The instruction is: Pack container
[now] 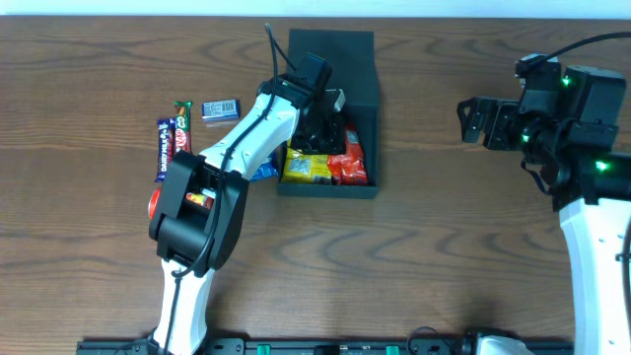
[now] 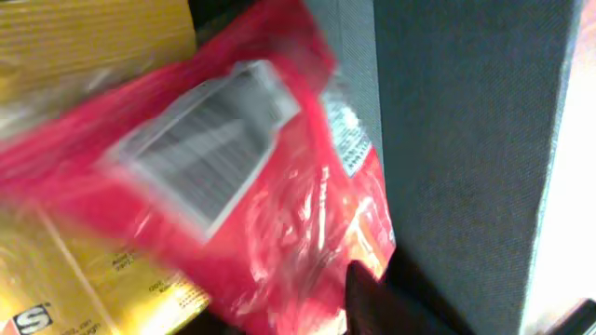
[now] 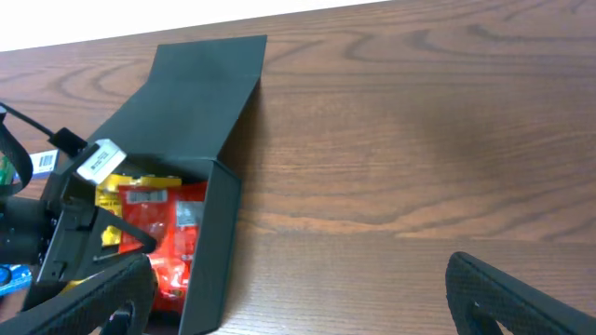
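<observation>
Overhead: the container (image 1: 335,54) sits top centre with its lid flap open. The left gripper (image 1: 322,126) is inside it, over 1 yellow packet (image 1: 306,168) and 1 red packet (image 1: 348,166). A purple bar (image 1: 164,148) outside appears to read DAIRY MILK.

Left wrist: the red packet's barcode is blurred, and I cannot tell how the jaws stand. Advise seating the packet flat, clear of the wall.

Right wrist: the right gripper (image 3: 298,307) is spread wide and empty, well apart from the container.

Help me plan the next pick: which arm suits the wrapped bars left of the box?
Likely left: the left gripper is in the dark teal-grey cardboard box, nearer the purple wrapped bar; the right gripper sits beyond it.
</observation>
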Controlling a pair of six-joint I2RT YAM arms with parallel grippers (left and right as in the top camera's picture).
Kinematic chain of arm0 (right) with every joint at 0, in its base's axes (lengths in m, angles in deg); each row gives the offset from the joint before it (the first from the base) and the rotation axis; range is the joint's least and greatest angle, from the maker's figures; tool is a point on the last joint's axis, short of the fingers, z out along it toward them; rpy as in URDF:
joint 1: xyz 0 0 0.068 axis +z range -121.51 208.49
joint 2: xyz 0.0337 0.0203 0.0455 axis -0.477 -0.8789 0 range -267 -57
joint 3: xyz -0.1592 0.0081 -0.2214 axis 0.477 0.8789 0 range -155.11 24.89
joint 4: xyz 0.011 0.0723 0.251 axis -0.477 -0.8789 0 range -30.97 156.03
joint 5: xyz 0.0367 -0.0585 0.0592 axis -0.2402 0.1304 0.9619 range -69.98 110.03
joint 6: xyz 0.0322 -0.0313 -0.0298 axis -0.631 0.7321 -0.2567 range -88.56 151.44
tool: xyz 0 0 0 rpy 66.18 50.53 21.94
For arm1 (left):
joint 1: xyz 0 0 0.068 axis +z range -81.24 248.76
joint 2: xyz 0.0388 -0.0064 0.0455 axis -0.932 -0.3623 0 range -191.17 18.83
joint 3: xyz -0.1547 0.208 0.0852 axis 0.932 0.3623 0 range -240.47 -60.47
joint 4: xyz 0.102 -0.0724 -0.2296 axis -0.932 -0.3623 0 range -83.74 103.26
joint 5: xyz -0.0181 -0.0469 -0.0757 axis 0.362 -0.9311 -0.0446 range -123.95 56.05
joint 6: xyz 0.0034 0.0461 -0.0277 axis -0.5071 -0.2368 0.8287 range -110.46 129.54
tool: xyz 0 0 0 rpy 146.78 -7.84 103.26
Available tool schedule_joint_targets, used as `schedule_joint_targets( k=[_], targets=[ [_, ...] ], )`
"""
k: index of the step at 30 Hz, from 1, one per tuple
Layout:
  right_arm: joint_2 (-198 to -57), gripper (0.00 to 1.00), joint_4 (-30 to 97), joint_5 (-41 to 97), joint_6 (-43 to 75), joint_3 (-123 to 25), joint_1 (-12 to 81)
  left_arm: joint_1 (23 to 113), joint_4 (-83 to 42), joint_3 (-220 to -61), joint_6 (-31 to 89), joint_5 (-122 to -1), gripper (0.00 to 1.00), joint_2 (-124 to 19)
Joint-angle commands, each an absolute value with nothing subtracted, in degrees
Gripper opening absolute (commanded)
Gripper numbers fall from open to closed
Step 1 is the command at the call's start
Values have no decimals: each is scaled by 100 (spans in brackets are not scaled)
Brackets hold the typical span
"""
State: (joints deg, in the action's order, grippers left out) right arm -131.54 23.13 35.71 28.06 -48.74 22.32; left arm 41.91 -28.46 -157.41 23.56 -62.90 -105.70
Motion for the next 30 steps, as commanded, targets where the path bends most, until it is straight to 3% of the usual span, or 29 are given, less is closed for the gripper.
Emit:
schedule_joint_targets(
  k=[1, 7, 16, 30],
  targets=[
    [-13165, 99, 2292, 3617, 2874, -4891, 2203, 4206, -2865, -15798, 2322, -6202, 6, -10653],
    [-13165, 99, 2294, 3617, 2874, -4891, 2203, 4330, -3156, -16004, 2315, -6202, 6, -10585],
    [-13165, 99, 2296, 3617, 2874, -4891, 2203, 4573, -4957, -17488, 1163, -5129, 6, -10061],
    [-13165, 99, 2294, 3831, 2874, -4891, 2206, 4604, -5272, -17269, 1012, -4786, 6, -10107]
  ],
)
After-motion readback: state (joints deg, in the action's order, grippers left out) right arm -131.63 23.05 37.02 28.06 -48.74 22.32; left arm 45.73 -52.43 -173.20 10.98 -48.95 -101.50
